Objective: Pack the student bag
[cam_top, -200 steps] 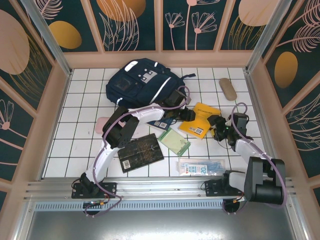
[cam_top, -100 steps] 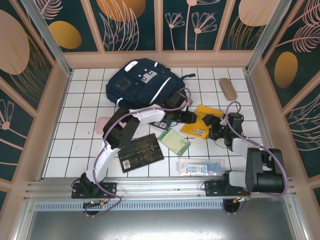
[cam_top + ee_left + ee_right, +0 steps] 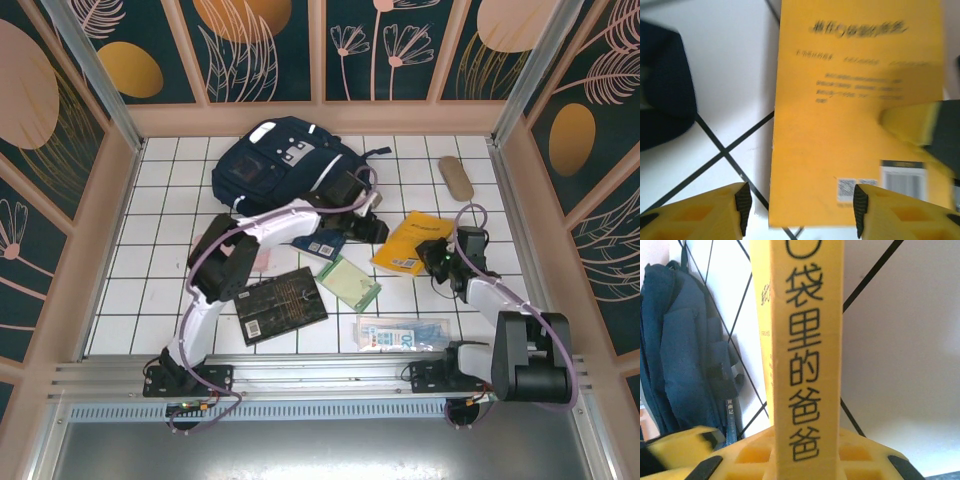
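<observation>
Overhead view up: the student bag (image 3: 275, 160) lies flat at the far side of the white-tiled worktop (image 3: 150, 250), a little left of centre, front pockets facing up. My right tool (image 3: 438, 256) has bitten down on the yellow book (image 3: 408, 238). On the right wrist camera the spine, with its black characters, stands straight up between the two pads, pinched on both sides. The book is near the bag, to its right and a bit closer to me. It looks tipped rather than flat, and the left wrist camera shows a shadow on the tiles along its left edge. My left tool (image 3: 801, 209) is over the opposite end of that book, jaws standing a fair way apart. The barcode corner of the cover lies beyond the fingertips, and I cannot tell whether either pad touches it. Nearer my bases there's a black book (image 3: 280, 305), a green notebook (image 3: 349, 282) just beside it, and a clear packet (image 3: 403, 333) close to the near edge. A tan case (image 3: 456, 177) lies well off towards the far right wall.
</observation>
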You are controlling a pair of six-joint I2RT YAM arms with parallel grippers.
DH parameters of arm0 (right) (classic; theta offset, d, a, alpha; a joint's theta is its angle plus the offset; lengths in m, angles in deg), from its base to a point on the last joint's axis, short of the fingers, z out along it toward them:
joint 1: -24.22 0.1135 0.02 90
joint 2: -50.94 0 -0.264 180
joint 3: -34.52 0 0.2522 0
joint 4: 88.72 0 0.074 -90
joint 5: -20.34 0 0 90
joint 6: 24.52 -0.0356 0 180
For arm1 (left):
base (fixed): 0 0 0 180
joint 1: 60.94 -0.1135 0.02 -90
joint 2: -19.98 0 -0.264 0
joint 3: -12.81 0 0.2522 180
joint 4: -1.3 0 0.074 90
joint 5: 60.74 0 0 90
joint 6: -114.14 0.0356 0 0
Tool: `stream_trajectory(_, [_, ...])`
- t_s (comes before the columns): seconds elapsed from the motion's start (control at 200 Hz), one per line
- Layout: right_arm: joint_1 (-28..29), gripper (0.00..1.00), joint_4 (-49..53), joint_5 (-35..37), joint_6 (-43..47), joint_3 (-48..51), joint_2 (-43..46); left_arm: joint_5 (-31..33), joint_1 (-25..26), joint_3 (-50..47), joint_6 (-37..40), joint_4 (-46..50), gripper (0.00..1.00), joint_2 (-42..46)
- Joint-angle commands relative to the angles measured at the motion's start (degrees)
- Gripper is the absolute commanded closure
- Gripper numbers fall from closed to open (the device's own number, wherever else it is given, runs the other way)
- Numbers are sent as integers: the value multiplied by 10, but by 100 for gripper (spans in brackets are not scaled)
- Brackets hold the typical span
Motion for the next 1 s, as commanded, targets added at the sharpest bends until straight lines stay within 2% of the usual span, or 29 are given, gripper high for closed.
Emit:
stream_trajectory(0.0, [0,100,33,36,23,-15,14,-14,-51,31,33,32,40,64])
stream_trajectory(0.195, [23,100,34,18,36,-31,-13,23,-146,41,-4,-17,35,66])
stream_trajectory(0.395, [34,100,19,-6,31,-32,-26,82,-189,136,2,-7,31,-21])
stream_trajectory(0.5, [36,100,16,-25,34,-36,-24,61,-203,187,-7,3,32,-78])
stream_trajectory(0.646, [36,100,46,-24,55,-49,-24,-5,-206,219,-34,-7,34,-124])
stream_trajectory(0.761, [36,100,52,-19,67,-48,-26,-53,-205,180,-67,-61,37,-119])
stream_trajectory(0.996, [37,100,13,-38,50,-28,-52,-96,-201,104,-96,-122,45,-94])
